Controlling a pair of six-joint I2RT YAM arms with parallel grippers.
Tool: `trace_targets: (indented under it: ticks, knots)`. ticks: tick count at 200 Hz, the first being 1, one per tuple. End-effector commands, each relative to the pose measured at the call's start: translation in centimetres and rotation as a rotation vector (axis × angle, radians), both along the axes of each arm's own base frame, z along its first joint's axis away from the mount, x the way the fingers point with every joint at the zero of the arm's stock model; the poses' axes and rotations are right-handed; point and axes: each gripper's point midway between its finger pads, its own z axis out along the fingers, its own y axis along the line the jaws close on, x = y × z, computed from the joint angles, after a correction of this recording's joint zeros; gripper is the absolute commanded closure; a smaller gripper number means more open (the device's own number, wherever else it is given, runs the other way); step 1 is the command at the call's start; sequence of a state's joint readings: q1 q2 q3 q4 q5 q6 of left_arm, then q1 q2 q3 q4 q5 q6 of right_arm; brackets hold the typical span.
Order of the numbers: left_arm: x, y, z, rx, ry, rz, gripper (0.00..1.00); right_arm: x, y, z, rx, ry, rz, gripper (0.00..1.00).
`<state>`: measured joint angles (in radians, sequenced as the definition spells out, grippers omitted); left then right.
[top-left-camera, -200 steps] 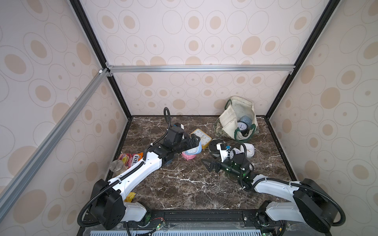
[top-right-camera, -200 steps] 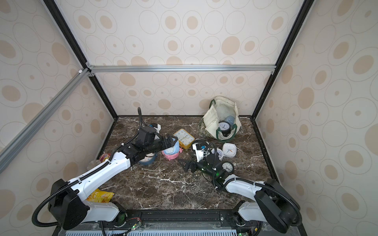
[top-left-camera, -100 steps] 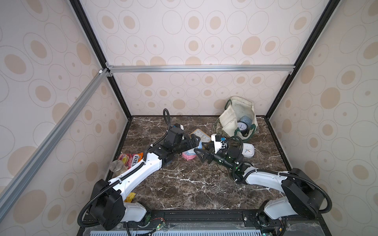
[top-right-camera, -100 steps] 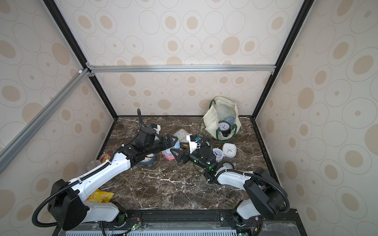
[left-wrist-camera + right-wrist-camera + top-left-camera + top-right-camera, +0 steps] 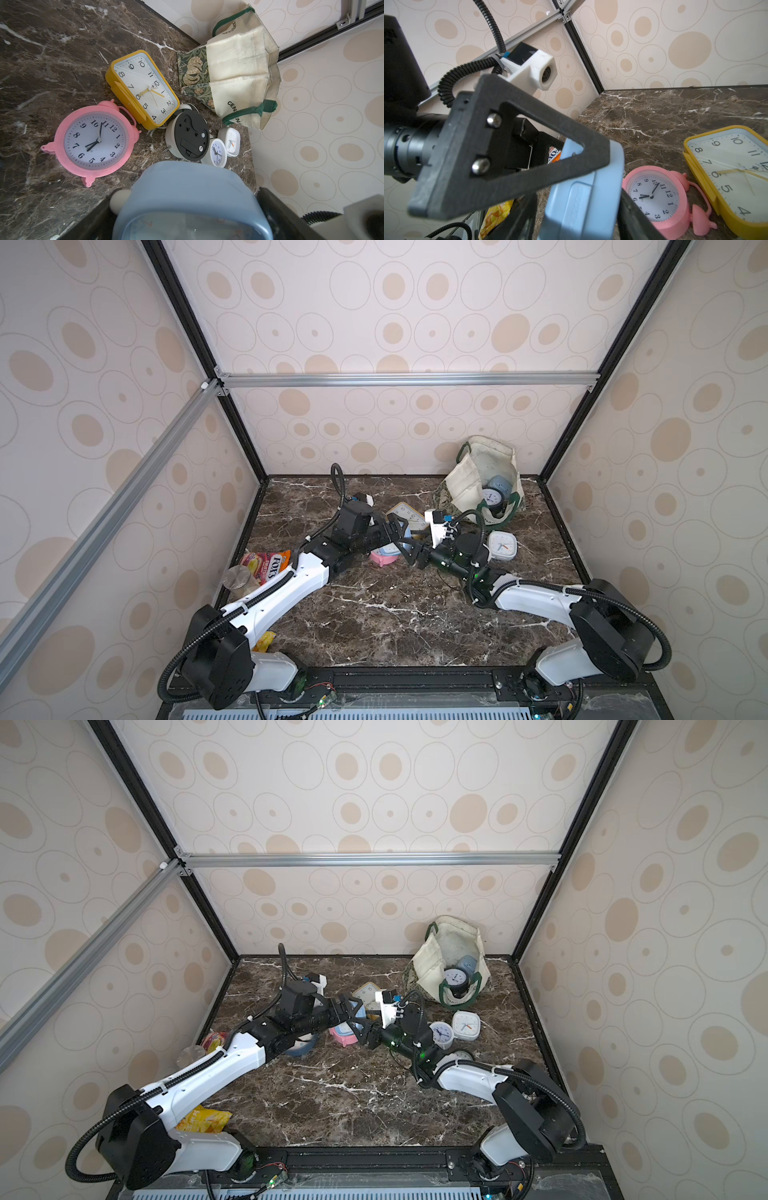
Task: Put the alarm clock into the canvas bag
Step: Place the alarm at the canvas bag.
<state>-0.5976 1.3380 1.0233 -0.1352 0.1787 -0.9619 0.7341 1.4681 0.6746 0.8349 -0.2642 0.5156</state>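
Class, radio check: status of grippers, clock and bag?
Left gripper clamped on blue alarm clock. Right gripper flanks it, grip unclear. Canvas bag lies open at the back. Yellow clock on table nearby.

Centre crowded; front of table free
The near half of the table (image 5: 395, 626) lies bare; mid-table the left gripper (image 5: 397, 531) and right gripper (image 5: 411, 549) meet around a blue alarm clock (image 5: 187, 197); a pink clock (image 5: 94, 143), yellow clock (image 5: 143, 89), back-turned white clock (image 5: 190, 137), small round clock (image 5: 218, 152) and small square clock (image 5: 231, 141) crowd the tabletop from there to the canvas bag (image 5: 469, 485); a round clock (image 5: 491, 497) partly fills its open mouth.
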Motion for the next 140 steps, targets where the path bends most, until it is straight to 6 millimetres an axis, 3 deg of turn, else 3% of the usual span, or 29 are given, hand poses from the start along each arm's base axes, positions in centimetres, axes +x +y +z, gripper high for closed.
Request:
trace_targets:
  ticks: [1,51,77,111,120,126,140]
  knots:
    - [-0.1,-0.6,2.6,-0.071,-0.057,-0.005,0.16,0.1,0.4,0.4,0.0,0.012,0.001,0.42]
    - [-0.3,-0.7,2.3,-0.077,-0.059,-0.011,0.15,0.5,0.1,0.5,-0.007,0.021,-0.025,0.47]
    - [-0.3,-0.7,2.4,-0.078,-0.065,-0.013,0.15,0.6,0.0,0.7,-0.011,0.016,-0.037,0.65]
    - [-0.4,-0.8,2.2,-0.082,-0.066,-0.019,0.13,0.7,-0.1,0.8,-0.015,0.02,-0.044,0.74]
    - [-0.4,-0.8,2.2,-0.077,-0.068,-0.02,0.1,0.6,-0.2,1.0,-0.014,0.015,-0.045,0.78]
    - [-0.4,-0.7,2.3,-0.075,-0.074,-0.021,0.02,0.6,-0.3,1.1,-0.012,0.012,-0.051,0.79]
    - [-0.4,-0.7,2.5,-0.06,-0.083,-0.028,0.02,0.7,-0.8,1.7,-0.002,-0.006,-0.078,0.83]
